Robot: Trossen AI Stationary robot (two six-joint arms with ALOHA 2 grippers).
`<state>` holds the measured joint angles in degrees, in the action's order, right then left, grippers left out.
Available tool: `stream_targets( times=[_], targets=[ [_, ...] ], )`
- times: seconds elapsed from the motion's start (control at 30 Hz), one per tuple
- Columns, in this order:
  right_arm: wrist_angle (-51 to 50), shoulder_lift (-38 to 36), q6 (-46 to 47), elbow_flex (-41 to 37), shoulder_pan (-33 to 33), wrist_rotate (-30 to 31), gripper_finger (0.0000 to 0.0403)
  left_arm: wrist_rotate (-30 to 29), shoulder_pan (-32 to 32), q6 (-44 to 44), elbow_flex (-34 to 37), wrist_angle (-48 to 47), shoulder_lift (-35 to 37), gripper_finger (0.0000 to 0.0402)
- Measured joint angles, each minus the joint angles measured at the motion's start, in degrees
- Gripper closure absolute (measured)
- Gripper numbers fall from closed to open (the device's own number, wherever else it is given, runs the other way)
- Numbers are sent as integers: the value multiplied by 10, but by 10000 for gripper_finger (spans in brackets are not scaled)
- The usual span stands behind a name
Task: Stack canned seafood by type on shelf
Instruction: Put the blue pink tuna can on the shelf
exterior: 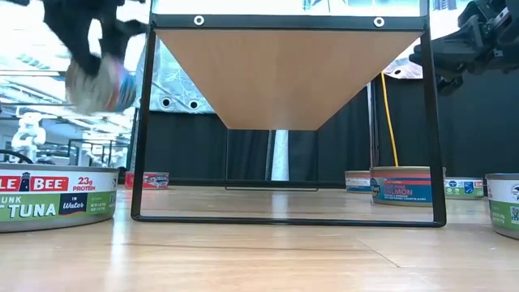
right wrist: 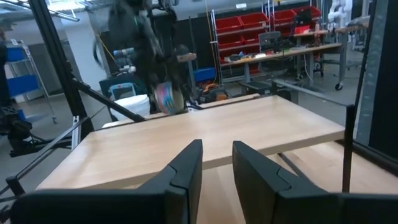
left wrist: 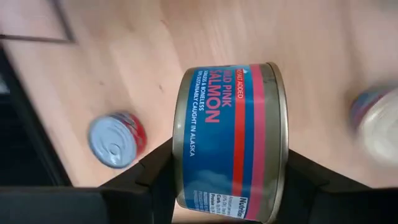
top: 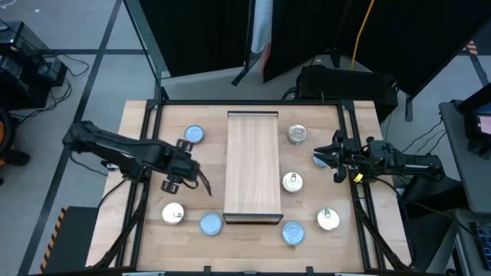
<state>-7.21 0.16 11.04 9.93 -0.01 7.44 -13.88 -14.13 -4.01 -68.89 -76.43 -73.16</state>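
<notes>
The left gripper (top: 182, 181) clamps a pink salmon tin (left wrist: 230, 142) beside the bare shelf (top: 252, 165) (nothing stacked yet), eight tins remaining around it, while the right gripper (top: 335, 156) waits open.

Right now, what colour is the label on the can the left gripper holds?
Blue with red bands, clearest in the left wrist view: salmon can, left gripper.

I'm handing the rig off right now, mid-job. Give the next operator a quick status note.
Left gripper: shut on a pink salmon can, raised above the table left of the shelf.
Right gripper: empty, fingers slightly apart, raised at the shelf's right side.
Shelf top is bare: nothing stacked yet.
Eight other cans lie on the table, three left of the shelf and five right.
Left to do: place the salmon can, then sort the rest by type.
</notes>
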Motion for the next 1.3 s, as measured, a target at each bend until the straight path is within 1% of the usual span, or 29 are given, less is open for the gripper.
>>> stream_targets(
  times=[0.1,0.2,0.23,0.3,0.4,0.47,0.57,0.67,0.77,0.83,1.0,1.17,1.3],
  targets=[
    [14,0,-5,0,0,0,321,-13,-8,33,-54,5,32,206],
    [39,0,-15,0,0,0,321,-39,-14,37,-104,41,57,206],
    [47,0,-18,0,0,0,321,-51,-15,37,-116,68,66,206],
    [67,0,-27,0,0,0,321,-68,-17,36,-132,157,83,206],
    [87,0,-33,0,0,0,321,-76,-17,25,-134,300,103,206],
    [93,0,-33,0,0,0,321,-77,-17,7,-134,375,108,206],
    [92,0,-39,0,0,0,321,-85,-17,-22,-134,457,107,206],
    [92,0,-47,0,0,0,321,-111,-10,-41,-134,518,97,206],
    [92,0,-49,0,0,0,321,-124,0,-39,-134,537,87,206],
    [92,0,-55,0,0,0,321,-133,8,-10,-133,548,82,206],
    [96,0,-67,0,0,0,321,-136,32,52,-133,571,71,206],
    [98,0,-85,0,0,0,321,-131,53,106,-133,623,68,206],
    [111,0,-93,0,0,0,321,-111,86,151,-133,650,71,206]
  ],
)
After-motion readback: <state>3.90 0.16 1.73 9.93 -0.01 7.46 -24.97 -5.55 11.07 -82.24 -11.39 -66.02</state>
